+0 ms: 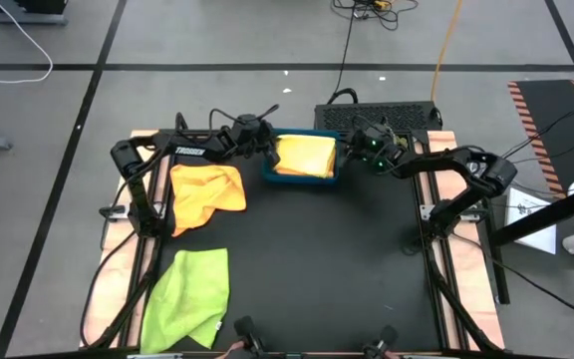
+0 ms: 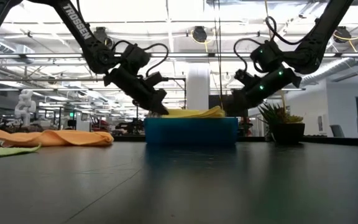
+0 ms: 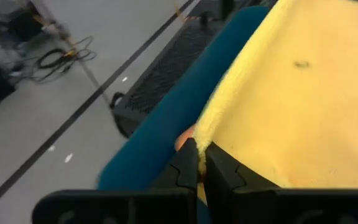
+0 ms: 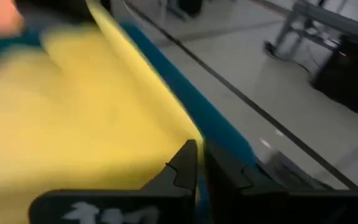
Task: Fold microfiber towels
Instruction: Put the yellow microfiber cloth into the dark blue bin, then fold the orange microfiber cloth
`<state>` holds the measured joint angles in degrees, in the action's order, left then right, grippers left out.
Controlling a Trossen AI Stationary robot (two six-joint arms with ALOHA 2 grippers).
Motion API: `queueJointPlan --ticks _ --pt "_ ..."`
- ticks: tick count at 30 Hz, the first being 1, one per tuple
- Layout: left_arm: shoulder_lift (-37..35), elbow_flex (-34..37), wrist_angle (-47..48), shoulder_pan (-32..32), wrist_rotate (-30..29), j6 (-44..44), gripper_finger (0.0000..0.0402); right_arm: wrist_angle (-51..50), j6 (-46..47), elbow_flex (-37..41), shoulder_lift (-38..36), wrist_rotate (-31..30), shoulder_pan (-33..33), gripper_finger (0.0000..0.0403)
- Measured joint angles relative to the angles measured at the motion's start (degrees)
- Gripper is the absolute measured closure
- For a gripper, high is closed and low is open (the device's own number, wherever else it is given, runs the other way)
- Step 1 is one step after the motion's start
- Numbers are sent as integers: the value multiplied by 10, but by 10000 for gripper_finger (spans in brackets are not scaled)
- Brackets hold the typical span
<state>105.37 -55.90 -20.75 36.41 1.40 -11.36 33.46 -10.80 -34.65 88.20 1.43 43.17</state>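
A folded yellow towel (image 1: 305,155) lies in the blue tray (image 1: 302,180) at the table's far middle, its top a little above the tray's rim (image 2: 191,122). My left gripper (image 1: 270,152) is at the towel's left edge and my right gripper (image 1: 351,152) at its right edge; both are shut on the towel. An orange towel (image 1: 205,191) lies crumpled on the table left of the tray. A lime green towel (image 1: 189,297) lies spread at the near left. My left gripper pinches the yellow towel's left edge (image 3: 211,134) between its two fingers, slanting down from the table's left. That edge sits over the tray's left wall (image 3: 166,134); the towel rests in the tray. My right gripper pinches the yellow towel's right edge (image 4: 182,134) between its two fingers, slanting down from the table's right. The edge lies along the tray's right wall (image 4: 222,134); the towel rests in the tray.
A dark box (image 1: 377,115) stands just behind the tray at the table's far edge. The black table top (image 1: 327,259) is bare in the middle and near right. Wooden strips (image 1: 466,289) run along both side edges.
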Motion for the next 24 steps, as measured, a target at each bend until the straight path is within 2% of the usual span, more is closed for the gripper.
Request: queueJointPlan --ticks 5,14,19,24 --pt "0 0 18 -1 -4 2 364 -10 -8 1 0 -1 2 354" --pt "-15 0 33 -8 13 0 245 -26 23 1 -15 -3 -6 273" --pt "-113 0 107 -14 -1 4 200 -49 25 0 -79 1 -30 264" --pt "-248 -1 237 -50 13 56 200 -98 46 2 -171 72 -87 264"
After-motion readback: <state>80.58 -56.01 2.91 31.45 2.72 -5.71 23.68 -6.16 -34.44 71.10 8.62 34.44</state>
